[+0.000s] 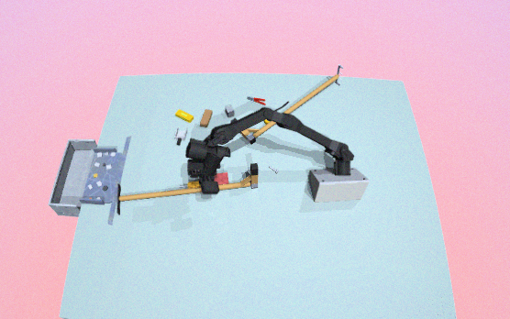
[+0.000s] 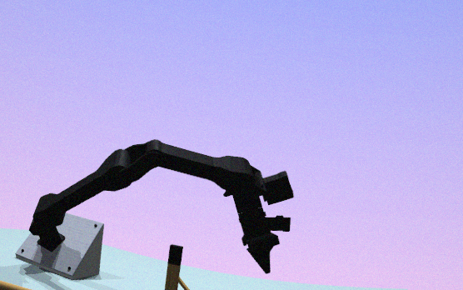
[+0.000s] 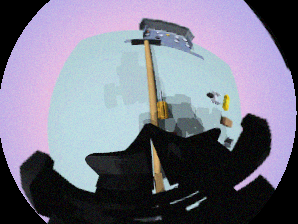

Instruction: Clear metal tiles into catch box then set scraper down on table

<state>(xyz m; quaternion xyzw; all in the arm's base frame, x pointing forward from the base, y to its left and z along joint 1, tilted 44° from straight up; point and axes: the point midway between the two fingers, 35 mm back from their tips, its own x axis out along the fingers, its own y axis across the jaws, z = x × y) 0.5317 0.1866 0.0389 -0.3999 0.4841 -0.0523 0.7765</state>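
The long scraper [image 1: 156, 196] [image 3: 149, 75] has a wooden shaft, a dark blade at the near edge of the plate and an upright black-topped grip [image 1: 254, 176] [image 2: 174, 272] at its other end. My gripper [image 1: 210, 188] [image 2: 267, 272] [image 3: 150, 127] is shut and empty, hanging above the shaft. The blue-grey steel plate [image 1: 116, 167] [image 3: 186, 48] carries several small tiles, among them a white tile [image 1: 99, 155], a yellow tile [image 1: 95, 175] and a dark tile [image 1: 105, 188]. The grey catch box [image 1: 64, 209] [image 3: 167, 27] adjoins the plate's far end. Its floor shows no tiles that I can make out.
A second long wooden tool [image 1: 316, 89] lies behind the arm. A red block [image 1: 222, 178] and a yellow-orange object [image 1: 194, 184] [image 3: 162, 109] are beside the scraper shaft. A yellow block [image 1: 184, 115], brown block [image 1: 206, 117], grey block [image 1: 229, 110] and red-handled pliers [image 1: 259, 101] lie farther back.
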